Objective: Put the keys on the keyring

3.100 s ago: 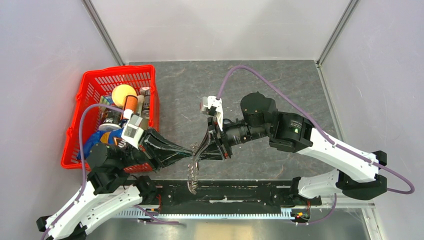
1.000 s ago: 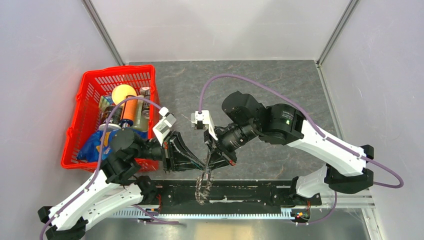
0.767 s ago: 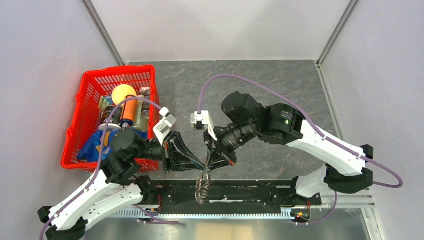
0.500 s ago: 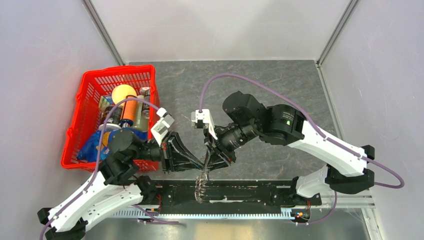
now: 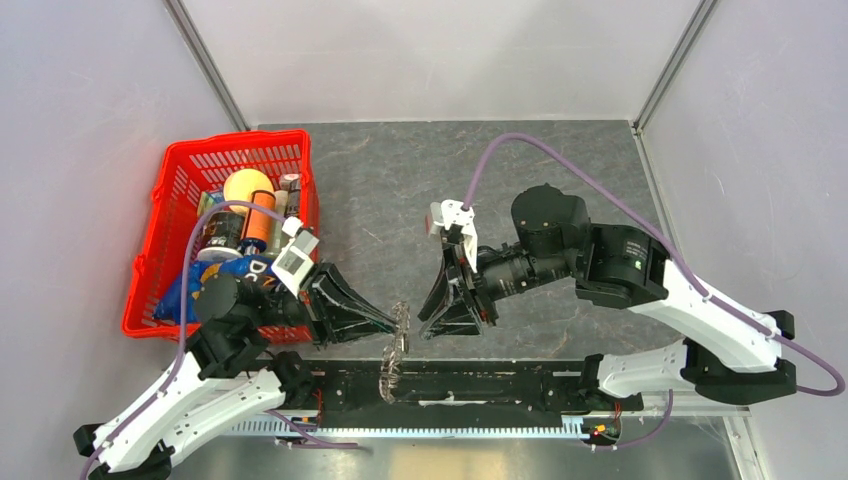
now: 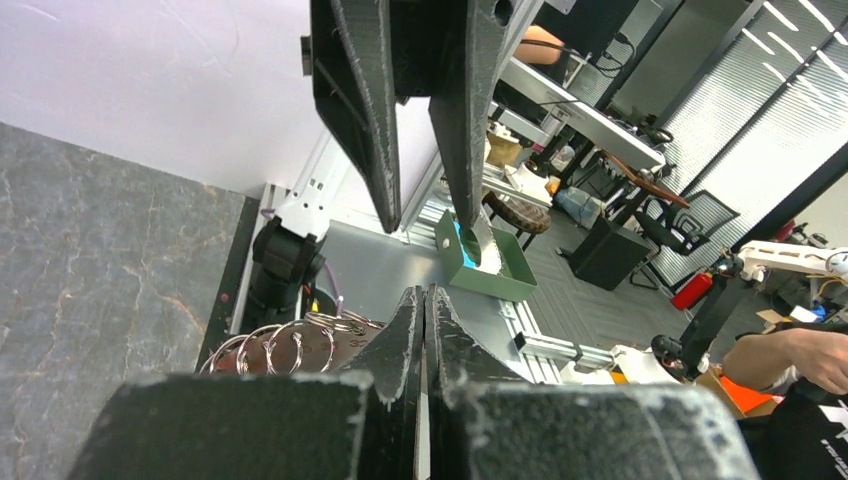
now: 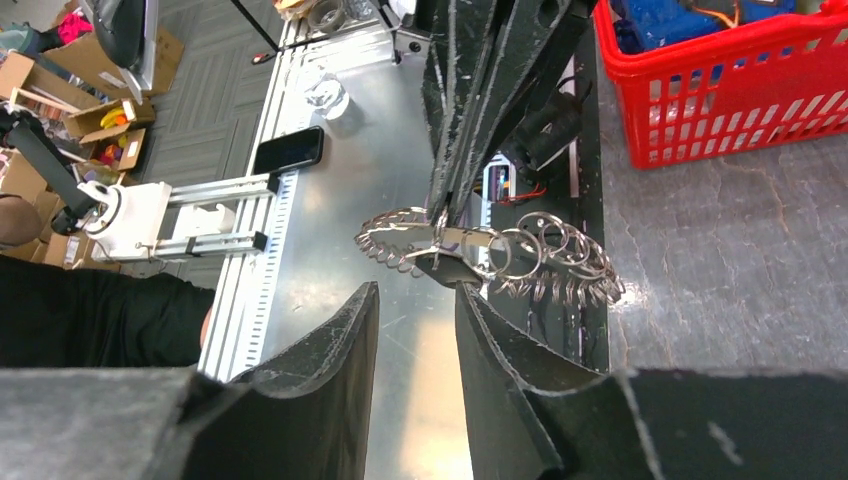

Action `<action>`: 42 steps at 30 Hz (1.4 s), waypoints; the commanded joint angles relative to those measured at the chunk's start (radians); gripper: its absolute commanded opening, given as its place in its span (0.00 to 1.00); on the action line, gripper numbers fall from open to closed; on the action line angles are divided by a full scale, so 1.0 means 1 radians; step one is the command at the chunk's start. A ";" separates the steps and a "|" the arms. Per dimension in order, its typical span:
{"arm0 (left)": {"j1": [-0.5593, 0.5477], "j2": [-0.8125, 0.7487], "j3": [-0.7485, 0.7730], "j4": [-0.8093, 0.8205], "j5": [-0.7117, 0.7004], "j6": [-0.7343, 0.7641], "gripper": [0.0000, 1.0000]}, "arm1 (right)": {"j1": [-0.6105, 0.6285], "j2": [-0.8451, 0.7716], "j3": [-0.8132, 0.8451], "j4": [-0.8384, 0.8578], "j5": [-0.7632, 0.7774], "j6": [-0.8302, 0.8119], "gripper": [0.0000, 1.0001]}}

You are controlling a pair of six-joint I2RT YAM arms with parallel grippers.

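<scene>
Withdrawal of right gripper (image 7: 412, 300) from keyring (image 7: 530, 262): its jaws now stand apart and empty, a short way back from the ring. Only the left gripper (image 6: 424, 296) holds the ring, pinched fully closed, hanging above the near edge of the table (image 5: 560, 180). The key cannot be made out, so whether it is threaded cannot be told.

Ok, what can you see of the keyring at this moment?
The shiny silver metal keyring is a bunch with a spiky fringe at one end and overlapping round wire loops at the other. The left tool is shut on it near the middle, and the bunch extends from there over the black rail at the table's near edge. The open right tool is close but not touching it. No black-headed key shows on it.
</scene>
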 commanded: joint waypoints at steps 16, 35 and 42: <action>-0.001 -0.021 0.007 0.143 -0.105 -0.003 0.02 | 0.004 0.037 -0.022 0.160 -0.006 0.075 0.30; -0.001 -0.039 -0.004 0.185 -0.150 -0.016 0.02 | 0.006 0.036 -0.029 0.188 0.008 0.094 0.05; 0.000 -0.041 -0.009 0.200 -0.155 -0.021 0.02 | 0.009 0.037 -0.030 0.211 0.009 0.102 0.00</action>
